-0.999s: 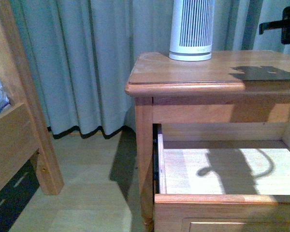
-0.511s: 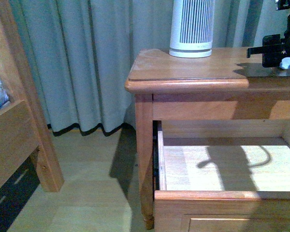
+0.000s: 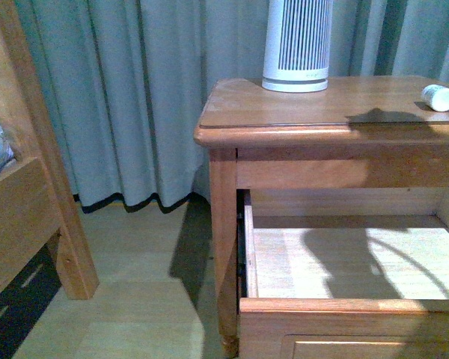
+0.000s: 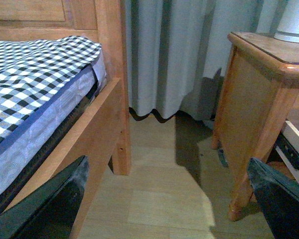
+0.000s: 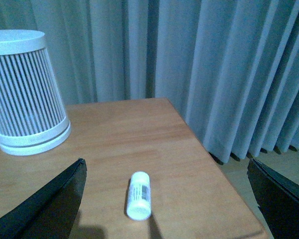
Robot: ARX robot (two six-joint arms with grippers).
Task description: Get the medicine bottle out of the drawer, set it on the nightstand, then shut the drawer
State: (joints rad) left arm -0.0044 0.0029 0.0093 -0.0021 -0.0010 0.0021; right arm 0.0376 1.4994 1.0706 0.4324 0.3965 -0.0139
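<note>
The right gripper is seen from its wrist camera with its two dark fingers spread wide apart, one at each lower corner of the picture; nothing is held between them and nothing is touched. The medicine bottle lies on its side on the nightstand top, in the gap between the fingers but clear of both. The left gripper is likewise spread wide, its fingers framing bare floor between the bed frame and the side of the nightstand; nothing is gripped by it.

In the front view neither gripper is shown. The medicine bottle is seen near the right edge of the nightstand top, lying down with its cap end turned toward the front, well apart from the slatted white cylinder, which stands upright toward the back of the same top. A dark shadow is cast on the wood just beside the bottle.

The drawer below the nightstand top is pulled out. Its pale inside is laid open to view, and only light and curved shadows are seen on its floor. Behind the nightstand a grey-blue curtain hangs to the floor. A checked mattress cover is seen on the bed, away from the nightstand.
</note>
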